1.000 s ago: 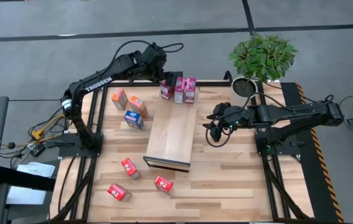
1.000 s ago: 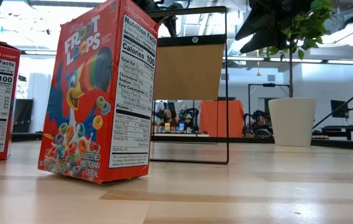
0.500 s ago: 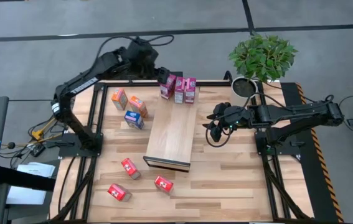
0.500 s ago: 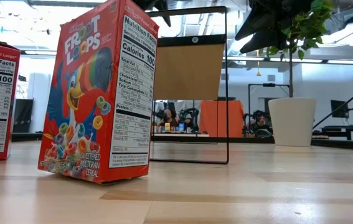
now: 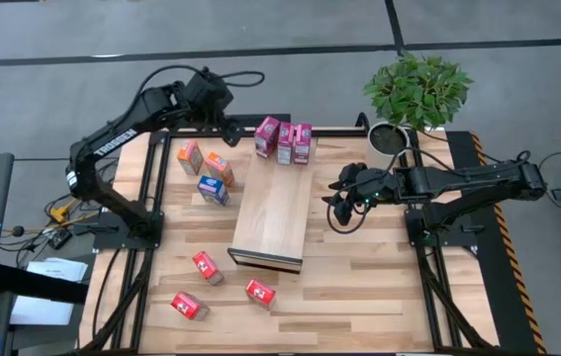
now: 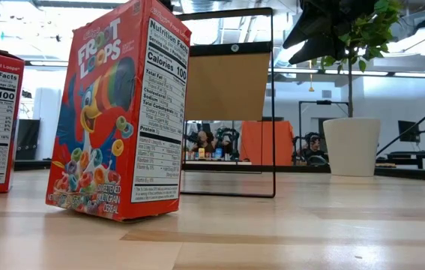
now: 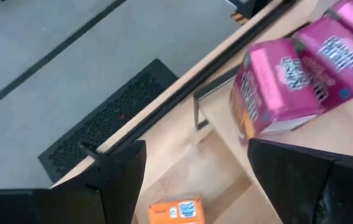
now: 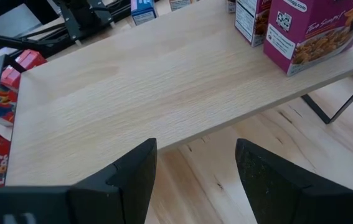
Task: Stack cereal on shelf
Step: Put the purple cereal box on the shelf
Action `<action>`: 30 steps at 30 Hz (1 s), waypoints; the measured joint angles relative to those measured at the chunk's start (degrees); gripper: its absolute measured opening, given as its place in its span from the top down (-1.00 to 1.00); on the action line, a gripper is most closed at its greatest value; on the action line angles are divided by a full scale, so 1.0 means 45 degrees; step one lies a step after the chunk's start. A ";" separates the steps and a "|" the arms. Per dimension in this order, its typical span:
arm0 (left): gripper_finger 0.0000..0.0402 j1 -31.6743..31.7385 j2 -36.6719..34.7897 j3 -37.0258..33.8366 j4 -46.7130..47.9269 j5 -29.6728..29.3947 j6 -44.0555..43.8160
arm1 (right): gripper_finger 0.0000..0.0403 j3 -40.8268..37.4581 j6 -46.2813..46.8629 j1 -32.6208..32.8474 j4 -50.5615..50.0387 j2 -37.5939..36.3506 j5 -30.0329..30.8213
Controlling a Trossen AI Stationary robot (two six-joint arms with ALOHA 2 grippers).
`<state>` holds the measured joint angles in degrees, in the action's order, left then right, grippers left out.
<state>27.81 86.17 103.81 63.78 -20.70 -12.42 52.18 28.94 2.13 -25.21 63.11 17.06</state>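
Three magenta cereal boxes stand on the far end of the pale wooden shelf (image 5: 275,213). The leftmost box (image 5: 267,135) is turned a little askew and also shows in the left wrist view (image 7: 282,93). My left gripper (image 5: 232,125) is open and empty, left of that box and above the table's far left part. My right gripper (image 5: 339,196) is open and empty, beside the shelf's right long side. Two orange boxes (image 5: 204,161) and a blue box (image 5: 213,188) lie on the table left of the shelf. Three red boxes (image 5: 207,266) stand near the front.
A potted plant (image 5: 417,94) stands at the table's far right corner. The shelf top (image 8: 164,81) rests on a thin black frame (image 6: 273,105), raised off the table. In the low view a red box (image 6: 118,112) stands close and fills the left side.
My left gripper has drawn back from the leftmost magenta box toward the table's left edge. The box stays standing on the shelf's far end.
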 joint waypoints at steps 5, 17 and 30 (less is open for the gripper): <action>-0.36 0.0015 -0.1169 -0.2208 -0.2212 -0.0029 0.0267 | -0.22 0.0000 0.0232 -0.0002 0.0000 0.0000 0.0000; -0.35 0.0010 -0.2340 -0.6502 -0.5896 -0.0178 -0.0005 | -0.22 0.0000 0.0246 -0.0005 0.0131 0.0000 0.0253; -0.35 0.0010 -0.2325 -0.9148 -1.0741 0.1104 -0.0509 | -0.22 0.0000 0.0272 0.0000 0.0109 0.0000 0.0248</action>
<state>27.86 75.70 62.65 15.45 -15.73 -14.72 52.18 30.16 2.13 -24.72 63.11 18.17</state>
